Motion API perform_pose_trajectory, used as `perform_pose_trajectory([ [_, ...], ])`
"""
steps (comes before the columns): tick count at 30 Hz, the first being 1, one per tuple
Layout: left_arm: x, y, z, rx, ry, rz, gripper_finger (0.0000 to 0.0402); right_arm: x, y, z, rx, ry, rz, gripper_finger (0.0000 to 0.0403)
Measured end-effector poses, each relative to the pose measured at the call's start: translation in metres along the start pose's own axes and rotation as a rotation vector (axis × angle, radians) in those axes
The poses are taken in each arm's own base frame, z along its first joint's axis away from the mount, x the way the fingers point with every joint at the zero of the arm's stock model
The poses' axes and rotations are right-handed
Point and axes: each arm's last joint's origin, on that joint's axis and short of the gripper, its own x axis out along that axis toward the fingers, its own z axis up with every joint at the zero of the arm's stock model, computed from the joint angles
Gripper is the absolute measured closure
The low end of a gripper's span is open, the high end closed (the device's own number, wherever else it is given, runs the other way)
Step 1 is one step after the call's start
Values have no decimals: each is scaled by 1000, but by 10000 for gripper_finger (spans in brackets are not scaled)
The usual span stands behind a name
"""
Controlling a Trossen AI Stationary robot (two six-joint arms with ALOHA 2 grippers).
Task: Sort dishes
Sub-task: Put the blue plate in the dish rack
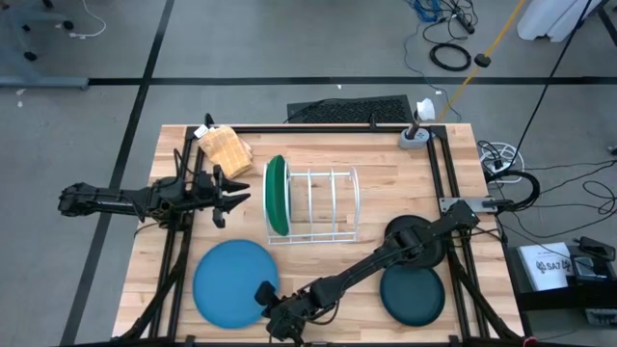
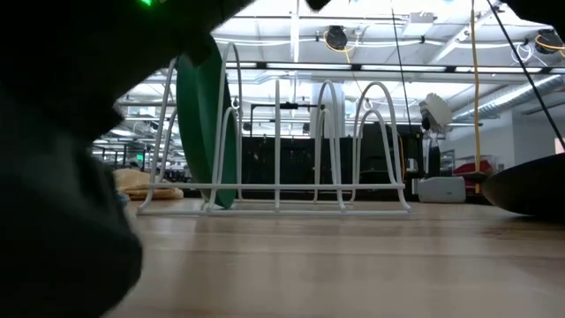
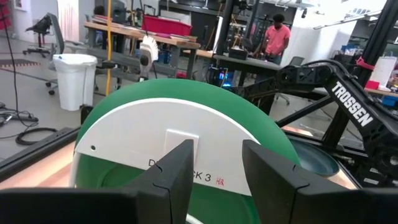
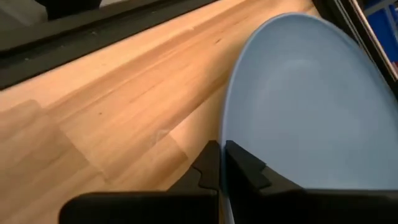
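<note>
The large green plate [image 1: 277,196] stands on edge in the leftmost slot of the white wire rack [image 1: 323,204]. It also shows in the low view [image 2: 207,124]. My left gripper [image 1: 236,198] is open just left of it, and its fingers [image 3: 174,171] face the rack's white labelled end [image 3: 155,134] without touching. The light-blue plate [image 1: 234,281] lies at the near left. My right gripper [image 1: 265,306] is shut on its rim. The black plate [image 1: 416,241] and the dark-teal plate [image 1: 413,294] lie at the near right. My right gripper pinches the light-blue plate's rim [image 4: 222,163] between its two fingers, at the plate's near-right edge. The fingers come in low from the table's right. I cannot tell whether the rim is lifted off the table.
A tan woven object [image 1: 224,146] lies at the far left, behind my left gripper. The rack's other slots [image 2: 331,141] hold nothing. My right arm [image 1: 386,255] stretches across the near middle of the table, over the black plate. A black frame runs around the table's edges.
</note>
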Motion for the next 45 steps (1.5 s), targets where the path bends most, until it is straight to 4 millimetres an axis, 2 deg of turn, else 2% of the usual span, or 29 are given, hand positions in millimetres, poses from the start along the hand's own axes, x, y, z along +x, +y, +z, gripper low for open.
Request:
perform_pose_trajectory([
  [5, -1, -4, 10, -27, -94, -88, 253, -24, -12, 20, 7, -43, -14, 401],
  [12, -11, -15, 39, -99, -363, -404, 253, -64, -31, 49, 81, -116, -45, 402],
  [19, -31, -23, 62, -73, -591, -752, 253, -102, -42, 75, 135, -194, -90, 402],
  [26, -59, -26, 78, -14, -801, -1013, 253, -126, -47, 92, 137, -181, -284, 403],
  [30, -69, -27, 81, 30, -866, -1085, 253, -136, -54, 100, 167, -226, -369, 403],
  [34, -69, -27, 80, 41, -860, -1098, 253, -146, -60, 109, 180, -262, -501, 403],
  [40, -69, -27, 80, 42, -852, -1100, 253, -178, -68, 128, 196, -311, -699, 403],
  [45, -66, -27, 79, 31, -821, -1095, 253, -195, -81, 129, 264, -268, -783, 402],
])
